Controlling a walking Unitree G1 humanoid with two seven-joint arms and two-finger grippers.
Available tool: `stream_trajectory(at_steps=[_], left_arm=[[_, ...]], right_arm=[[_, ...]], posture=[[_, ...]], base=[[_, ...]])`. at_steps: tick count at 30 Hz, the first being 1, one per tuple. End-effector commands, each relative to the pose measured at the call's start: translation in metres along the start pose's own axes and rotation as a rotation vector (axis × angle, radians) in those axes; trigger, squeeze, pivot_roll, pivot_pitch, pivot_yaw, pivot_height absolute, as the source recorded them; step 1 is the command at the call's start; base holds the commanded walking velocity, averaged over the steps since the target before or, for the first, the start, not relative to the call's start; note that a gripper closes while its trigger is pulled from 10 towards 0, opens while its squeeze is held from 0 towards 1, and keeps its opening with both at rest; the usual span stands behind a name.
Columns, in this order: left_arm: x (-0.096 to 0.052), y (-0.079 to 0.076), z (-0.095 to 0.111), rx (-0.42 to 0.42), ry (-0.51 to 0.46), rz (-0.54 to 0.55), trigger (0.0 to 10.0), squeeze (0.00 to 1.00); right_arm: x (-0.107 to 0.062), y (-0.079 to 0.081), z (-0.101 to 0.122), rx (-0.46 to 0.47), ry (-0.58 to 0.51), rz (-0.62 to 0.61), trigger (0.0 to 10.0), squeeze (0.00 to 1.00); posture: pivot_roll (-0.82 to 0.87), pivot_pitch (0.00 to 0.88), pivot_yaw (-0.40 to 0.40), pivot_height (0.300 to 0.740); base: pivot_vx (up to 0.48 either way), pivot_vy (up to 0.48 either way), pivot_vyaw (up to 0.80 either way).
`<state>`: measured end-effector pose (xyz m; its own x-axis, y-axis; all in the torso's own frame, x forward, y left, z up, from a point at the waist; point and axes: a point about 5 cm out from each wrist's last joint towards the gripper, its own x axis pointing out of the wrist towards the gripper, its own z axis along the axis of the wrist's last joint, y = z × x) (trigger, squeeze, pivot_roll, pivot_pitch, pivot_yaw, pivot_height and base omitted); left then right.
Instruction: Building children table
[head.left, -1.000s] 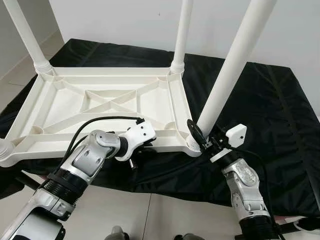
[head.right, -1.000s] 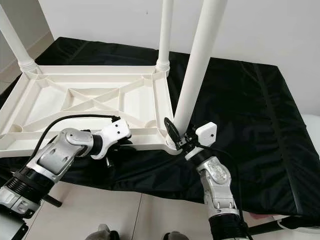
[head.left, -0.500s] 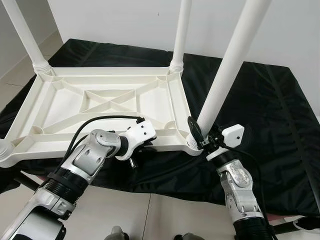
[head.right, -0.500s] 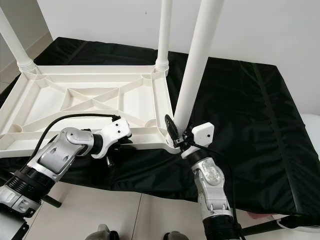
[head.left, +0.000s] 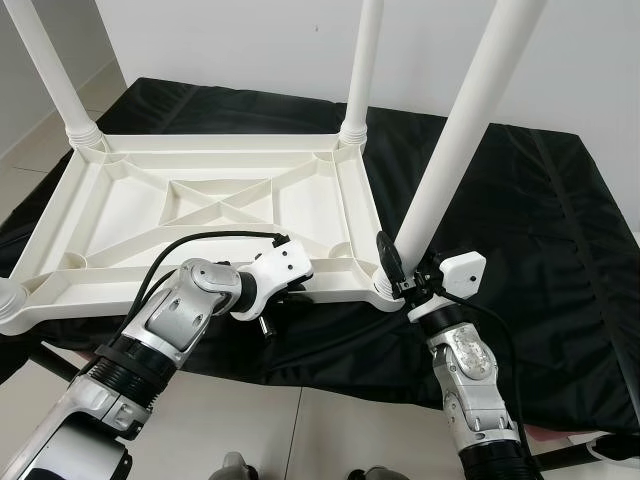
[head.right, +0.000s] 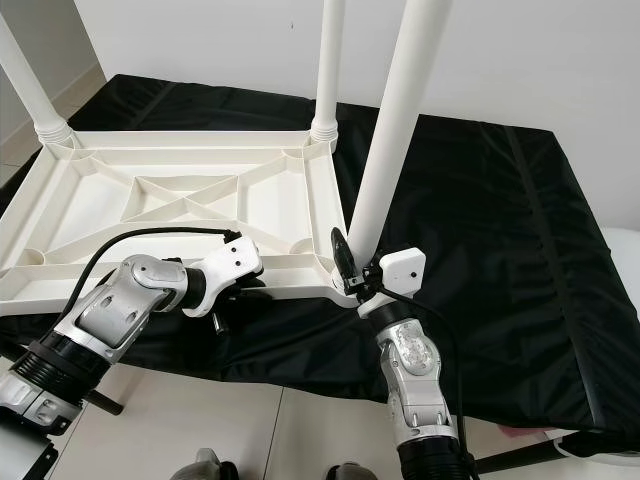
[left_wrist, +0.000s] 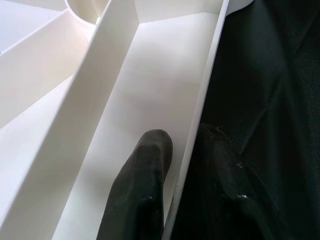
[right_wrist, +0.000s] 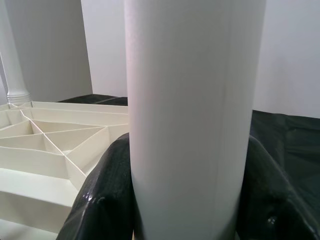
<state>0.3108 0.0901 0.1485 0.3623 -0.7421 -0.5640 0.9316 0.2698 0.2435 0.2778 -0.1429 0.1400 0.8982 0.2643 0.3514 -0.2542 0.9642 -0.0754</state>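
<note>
A white plastic children's table top (head.left: 215, 200) lies upside down on a black cloth (head.left: 540, 220). Upright white legs stand in its far left corner (head.left: 50, 70) and far right corner (head.left: 360, 70). A third leg (head.left: 450, 150) rises, slightly tilted, from the near right corner socket. My right gripper (head.left: 398, 275) is shut on this leg just above the socket; both black fingers (right_wrist: 107, 195) hug the leg (right_wrist: 192, 100). My left gripper (head.left: 283, 293) is shut on the top's near rim (left_wrist: 200, 110), with one finger (left_wrist: 145, 185) inside the rim and the other outside against the cloth.
The near left corner socket (head.left: 8, 300) shows at the picture's left edge. The cloth covers a low platform that ends just before my arms; pale floor tiles (head.left: 300, 430) lie below. A white wall (head.left: 250, 50) stands close behind the table.
My right forearm and wrist have swung a little to the left while the gripper stays on the leg. The left arm and the table top have not moved.
</note>
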Motion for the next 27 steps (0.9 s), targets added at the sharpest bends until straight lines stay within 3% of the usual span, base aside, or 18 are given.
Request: stream_trajectory(at_steps=[1,27], left_arm=[[-0.012,0.0085,0.0292,0.118,-0.095,-0.004,10.0,0.0],[-0.0126,0.0103,0.0303,0.122,-0.096,0.0,10.0,0.0]], right_arm=[[-0.021,-0.0167,-0.0301,-0.005,0.192,-0.102,10.0,0.0],[-0.0167,-0.0148,-0.0234,0.014,0.159,-0.097,10.0,0.0]], posture=[[-0.05,0.072,0.02,0.74],[-0.05,0.068,0.018,0.74]], base=[[0.0,0.0,0.0],[0.0,0.0,0.0]])
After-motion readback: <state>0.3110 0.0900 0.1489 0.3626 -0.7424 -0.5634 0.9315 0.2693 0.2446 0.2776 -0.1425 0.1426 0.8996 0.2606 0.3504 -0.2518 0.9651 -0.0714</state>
